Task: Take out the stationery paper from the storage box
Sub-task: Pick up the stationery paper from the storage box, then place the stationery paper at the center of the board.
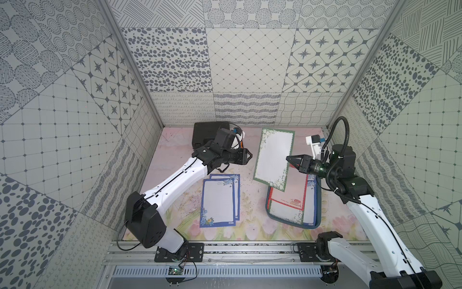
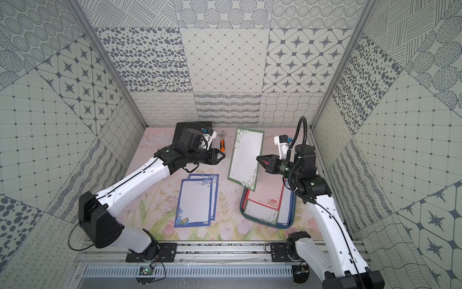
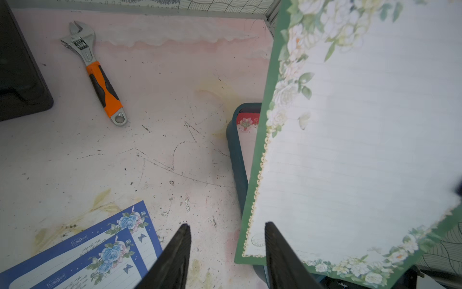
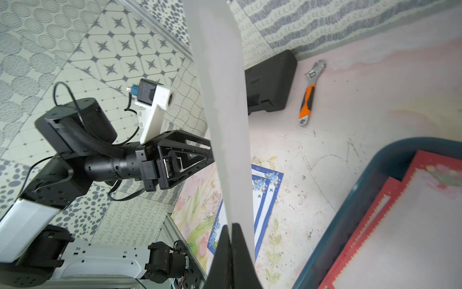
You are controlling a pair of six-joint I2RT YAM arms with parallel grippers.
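Green-bordered stationery paper (image 1: 273, 157) held over the storage box (image 1: 267, 206).
The right tool (image 1: 288, 159) pinches its edge, keeping it clear; the left tool (image 1: 250, 156) stands open beside it, seemingly to receive.

Seven sheets show: two blue-bordered sheets (image 1: 218, 202) near left, one green-bordered sheet (image 1: 273, 156) aloft, and four boxed sheets (image 1: 290, 193) (any beneath are hidden) in the one storage box (image 3: 236, 160), right. One wrench (image 2: 222, 142) and one black case (image 1: 202, 132) lie far.
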